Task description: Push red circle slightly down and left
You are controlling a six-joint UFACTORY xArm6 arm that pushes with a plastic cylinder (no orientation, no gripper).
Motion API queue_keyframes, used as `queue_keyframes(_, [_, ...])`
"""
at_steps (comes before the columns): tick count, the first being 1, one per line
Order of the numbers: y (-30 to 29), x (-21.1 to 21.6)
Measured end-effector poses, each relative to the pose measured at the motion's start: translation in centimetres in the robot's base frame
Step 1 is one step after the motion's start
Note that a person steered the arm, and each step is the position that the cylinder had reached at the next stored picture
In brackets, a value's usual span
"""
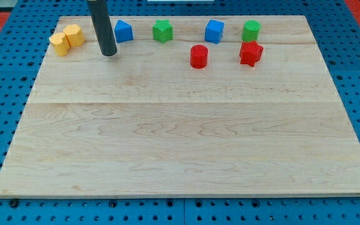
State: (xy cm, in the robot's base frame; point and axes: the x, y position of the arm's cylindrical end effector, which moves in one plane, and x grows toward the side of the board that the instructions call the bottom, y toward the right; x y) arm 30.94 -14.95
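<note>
Red circle (199, 56) sits near the top of the wooden board (180, 150), right of the middle, with the red star (250, 54) well apart on its right. My tip (109, 54) is far off at the upper left, beside the blue block (124, 30), touching nothing; it has no jaws. Below and left of the circle, the board lies bare.

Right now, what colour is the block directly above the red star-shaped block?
Green: the round green block sits above the red star block, clearest in the camera view.
</note>
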Motion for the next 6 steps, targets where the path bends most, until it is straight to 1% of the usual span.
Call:
queue_keyframes(1, [0.4,0.0])
queue_keyframes(2, [2.7,0.1])
queue_keyframes(4, [12.6,0.1])
queue_keyframes(5, [13.3,-1.0])
queue_keyframes(6, [18.2,-2.6])
